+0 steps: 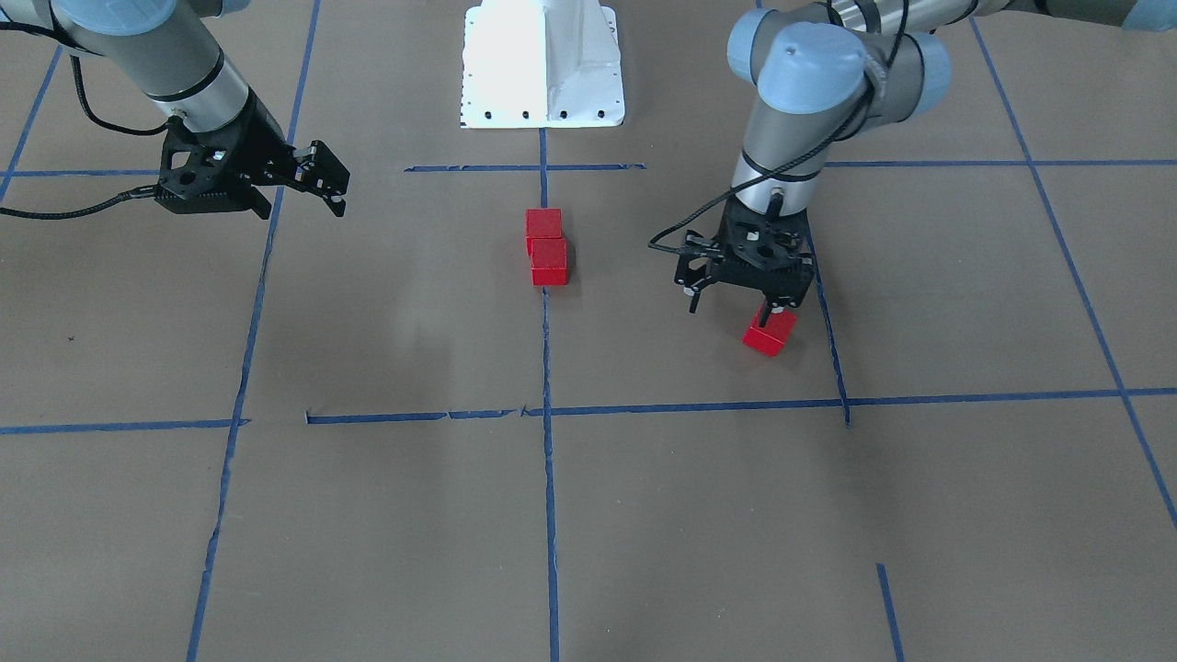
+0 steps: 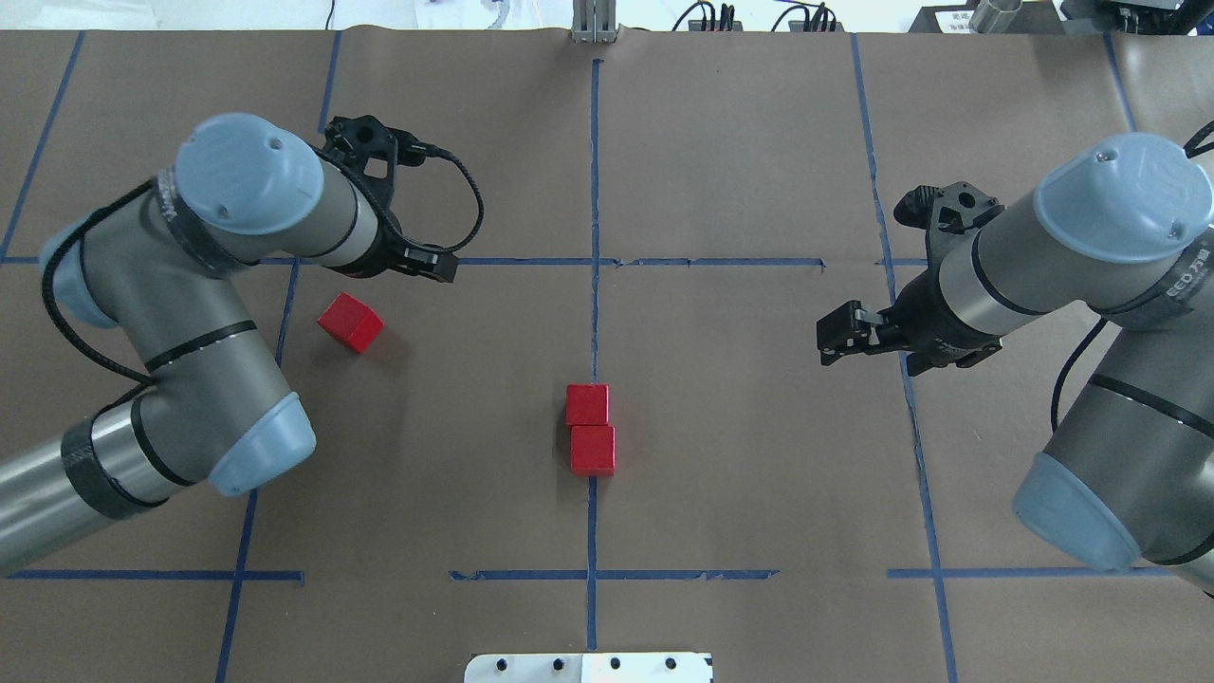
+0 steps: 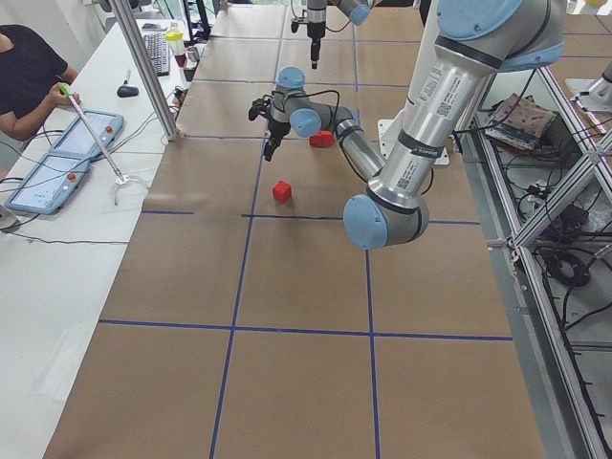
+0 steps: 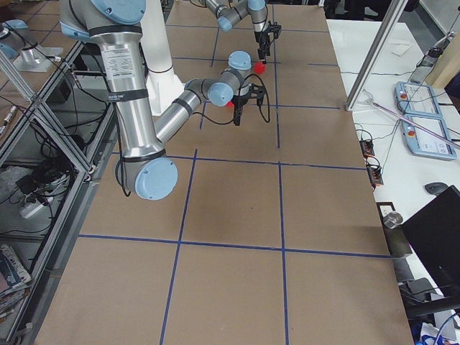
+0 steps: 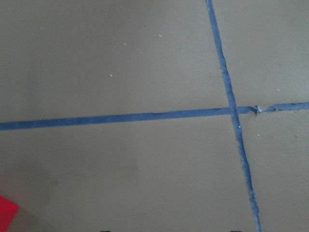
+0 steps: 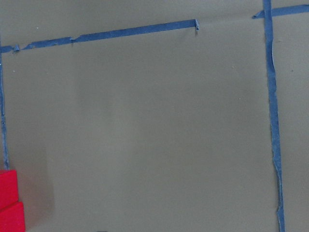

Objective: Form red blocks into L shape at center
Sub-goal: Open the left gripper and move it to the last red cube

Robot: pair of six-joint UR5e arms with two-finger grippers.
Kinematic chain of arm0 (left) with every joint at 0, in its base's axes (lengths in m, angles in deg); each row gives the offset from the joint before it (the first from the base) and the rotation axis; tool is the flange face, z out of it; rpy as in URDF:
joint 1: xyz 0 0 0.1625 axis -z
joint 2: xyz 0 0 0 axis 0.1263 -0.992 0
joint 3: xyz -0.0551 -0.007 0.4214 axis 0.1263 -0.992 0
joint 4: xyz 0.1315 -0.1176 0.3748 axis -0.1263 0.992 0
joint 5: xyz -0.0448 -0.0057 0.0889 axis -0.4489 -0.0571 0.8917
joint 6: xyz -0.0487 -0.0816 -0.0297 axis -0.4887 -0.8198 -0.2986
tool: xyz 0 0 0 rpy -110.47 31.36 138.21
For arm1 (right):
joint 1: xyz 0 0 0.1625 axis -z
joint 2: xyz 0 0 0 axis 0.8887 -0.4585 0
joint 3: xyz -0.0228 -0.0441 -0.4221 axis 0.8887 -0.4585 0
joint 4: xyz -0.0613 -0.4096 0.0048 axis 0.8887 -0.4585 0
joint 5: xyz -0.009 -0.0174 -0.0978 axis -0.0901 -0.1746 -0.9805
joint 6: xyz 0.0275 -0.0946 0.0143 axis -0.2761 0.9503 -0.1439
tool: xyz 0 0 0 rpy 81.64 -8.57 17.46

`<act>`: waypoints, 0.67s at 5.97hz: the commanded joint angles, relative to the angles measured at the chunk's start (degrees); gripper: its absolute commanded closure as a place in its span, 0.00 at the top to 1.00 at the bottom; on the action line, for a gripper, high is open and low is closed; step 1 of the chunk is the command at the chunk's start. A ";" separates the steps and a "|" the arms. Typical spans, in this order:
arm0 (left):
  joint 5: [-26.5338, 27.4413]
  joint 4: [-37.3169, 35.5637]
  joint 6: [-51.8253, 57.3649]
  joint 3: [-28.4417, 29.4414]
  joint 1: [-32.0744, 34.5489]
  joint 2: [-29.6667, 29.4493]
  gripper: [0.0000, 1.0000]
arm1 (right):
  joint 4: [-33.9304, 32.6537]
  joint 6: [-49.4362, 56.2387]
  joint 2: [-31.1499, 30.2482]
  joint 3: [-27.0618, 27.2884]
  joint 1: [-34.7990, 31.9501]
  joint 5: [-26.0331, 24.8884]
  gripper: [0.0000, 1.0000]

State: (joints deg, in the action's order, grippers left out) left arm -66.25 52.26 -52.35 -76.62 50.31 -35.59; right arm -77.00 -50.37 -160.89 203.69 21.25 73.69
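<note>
Light, rigid and matte by its look, the stray red block (image 1: 771, 331) near the spread, empty fingers of the left gripper (image 1: 729, 303) should pinch securely across two opposite flat faces.

Printed label (image 3: 433, 84) on right arm, lettering too blurred, nothing legible elsewhere.

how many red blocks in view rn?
3 red blocks. The far center block and near center block touch on the blue tape line; the lone block sits apart on the robot's left side. None appears hidden.
</note>
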 commanded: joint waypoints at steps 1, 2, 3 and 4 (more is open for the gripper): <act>-6.17 0.05 12.37 3.51 3.78 1.63 0.91 | 0.00 -0.09 0.07 0.09 0.15 0.00 1.00; -6.89 0.22 12.05 4.75 3.35 1.71 1.00 | 0.00 -0.09 0.08 0.18 0.15 -0.09 1.00; -7.51 0.57 11.00 6.59 3.17 1.28 1.00 | 0.09 -0.09 0.08 0.18 0.15 0.00 1.00; -9.08 1.36 10.82 6.78 3.00 1.62 1.00 | 0.09 -0.09 0.34 0.09 0.15 -0.09 1.00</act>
State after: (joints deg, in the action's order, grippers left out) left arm -74.03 53.00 -41.25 -70.49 53.47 -34.10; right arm -76.93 -50.46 -160.71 203.85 21.40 73.65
